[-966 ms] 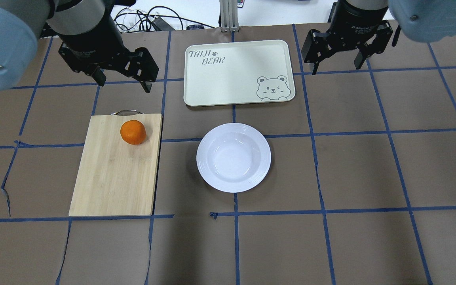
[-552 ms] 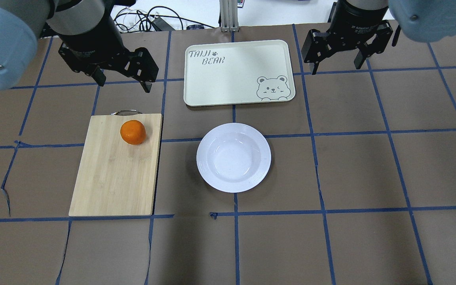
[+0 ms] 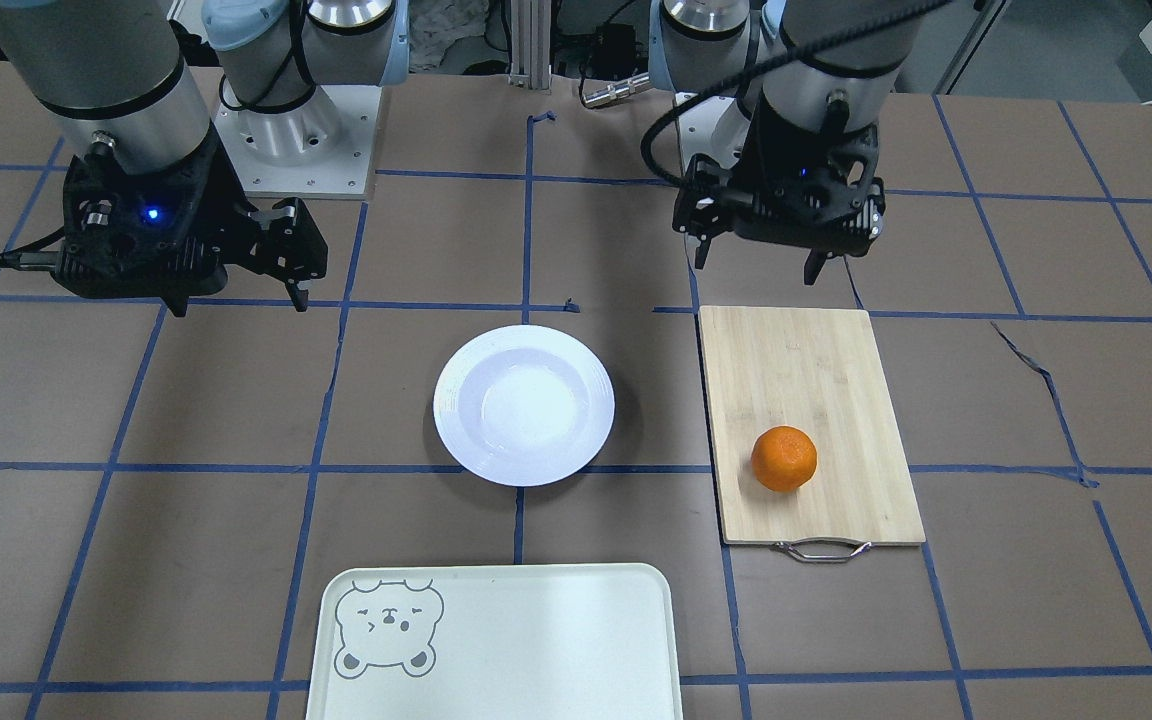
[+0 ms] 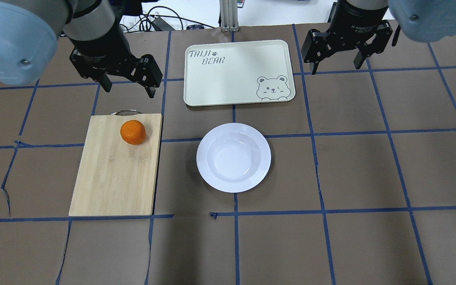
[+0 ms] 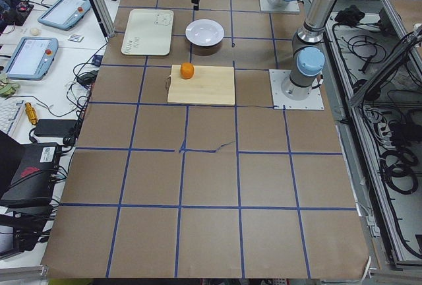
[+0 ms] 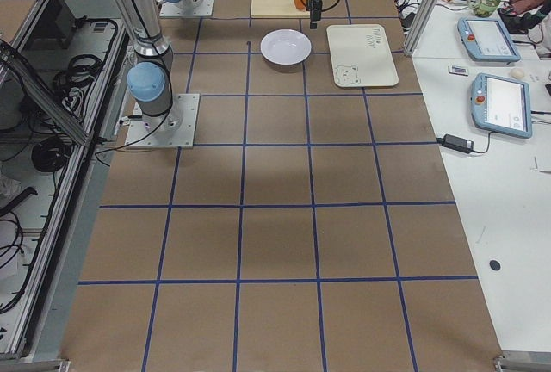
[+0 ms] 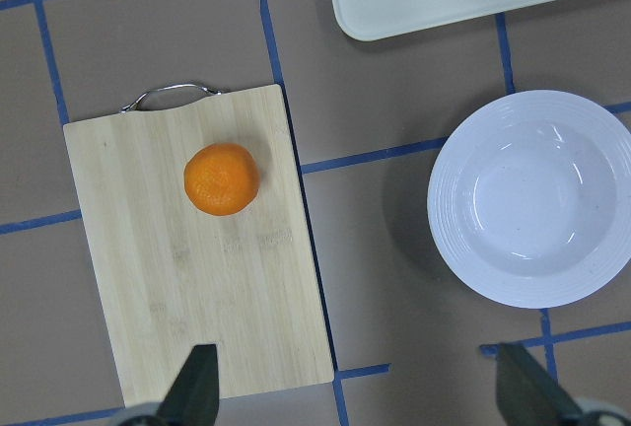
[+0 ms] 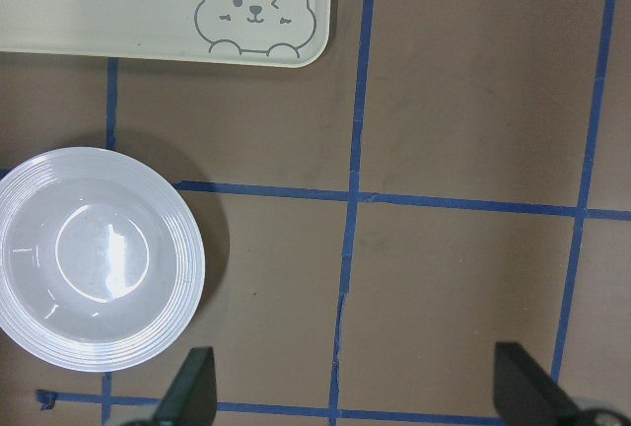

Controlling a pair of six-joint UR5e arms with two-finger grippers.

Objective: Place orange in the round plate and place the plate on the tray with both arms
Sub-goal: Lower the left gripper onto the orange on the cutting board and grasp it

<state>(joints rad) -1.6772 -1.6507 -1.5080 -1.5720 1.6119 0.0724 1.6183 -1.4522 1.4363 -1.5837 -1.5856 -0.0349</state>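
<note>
The small round bright-orange fruit, the orange, sits on the pale bamboo cutting board with a metal handle, near its handle end and toward the edge facing the round glossy white plate with a ridged rim. The plate lies empty just beside the board, on the brown paper-covered counter with its blue tape grid. Beyond the plate, apart from it, lies the pale cream-green rectangular tray with a grey bear face in one corner, with nothing on it. The step in hand appears to be the reach for the fruit. The black left claw hovers high above the board near its plate-side edge, fingers spread wide and empty. To do it well, I would centre the claw over the orange and lower it until the fingers straddle its widest part. I would then close softly, since a round fruit on smooth wood could roll away from a lopsided pinch. The release should come low over the plate's well. The black right claw hangs high above the counter to the side of the plate, also spread and holding nothing. The count is one orange, one plate, one tray, one board, two arms and two claws.
</note>
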